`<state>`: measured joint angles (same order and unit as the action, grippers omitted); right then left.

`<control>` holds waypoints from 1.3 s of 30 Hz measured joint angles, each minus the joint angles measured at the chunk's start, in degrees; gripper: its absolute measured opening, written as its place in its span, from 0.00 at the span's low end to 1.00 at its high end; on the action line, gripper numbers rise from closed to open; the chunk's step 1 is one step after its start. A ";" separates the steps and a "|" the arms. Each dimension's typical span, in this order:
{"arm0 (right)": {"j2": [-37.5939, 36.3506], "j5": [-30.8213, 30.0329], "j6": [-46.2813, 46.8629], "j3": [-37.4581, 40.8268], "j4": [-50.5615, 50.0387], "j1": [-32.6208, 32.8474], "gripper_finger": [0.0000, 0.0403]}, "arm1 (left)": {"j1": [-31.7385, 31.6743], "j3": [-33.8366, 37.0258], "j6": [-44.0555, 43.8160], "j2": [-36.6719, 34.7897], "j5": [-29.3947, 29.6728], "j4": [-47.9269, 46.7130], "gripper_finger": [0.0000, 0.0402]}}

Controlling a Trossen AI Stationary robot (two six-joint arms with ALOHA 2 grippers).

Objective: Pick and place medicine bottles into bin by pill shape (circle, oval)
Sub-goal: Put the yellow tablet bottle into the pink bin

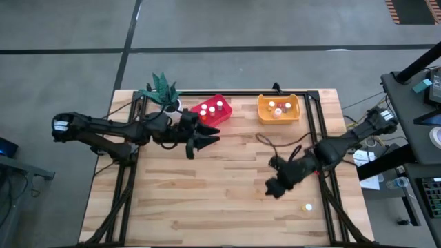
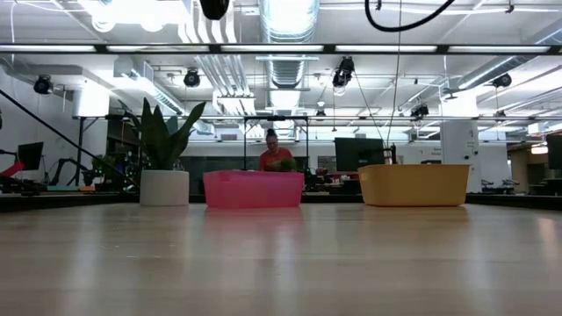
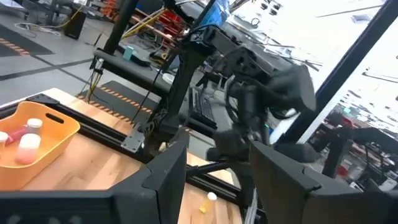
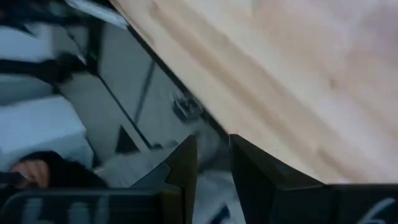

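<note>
From above, you see bottles already in the red bin (image 1: 211, 112) and orange bin (image 1: 278, 109); one medicine bottle (image 1: 307, 207) is left on the worktop (image 1: 220, 200). Your left wrist view shows the left tool (image 3: 214, 171) open, empty. The right tool (image 4: 213, 163) looks open a little, probably empty.

Both arms are dark, near-black, built of chunky jointed segments; the left arm (image 1: 103, 129) carries a small white marking near its base end, and the right arm (image 1: 344, 143) shows a lighter grey patch at its outer joint. A thin dark cable (image 1: 279, 143) loops loosely across the table beside the right arm. The left gripper (image 3: 214, 177) has two broad, flat, matte-black fingers with angular, bevelled tips, and the right gripper (image 4: 213, 163) shows two similar dark, wedge-shaped fingers with plain faces.
</note>
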<state>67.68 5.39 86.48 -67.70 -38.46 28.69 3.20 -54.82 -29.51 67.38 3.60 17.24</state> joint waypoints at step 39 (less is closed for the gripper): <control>1.05 6.48 32.59 16.76 -13.02 23.32 0.36 | -0.24 1.02 1.94 -1.89 -0.07 -0.33 0.40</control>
<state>68.73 11.87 119.07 -50.94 -51.48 52.01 2.96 -53.80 -27.57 65.49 3.53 16.91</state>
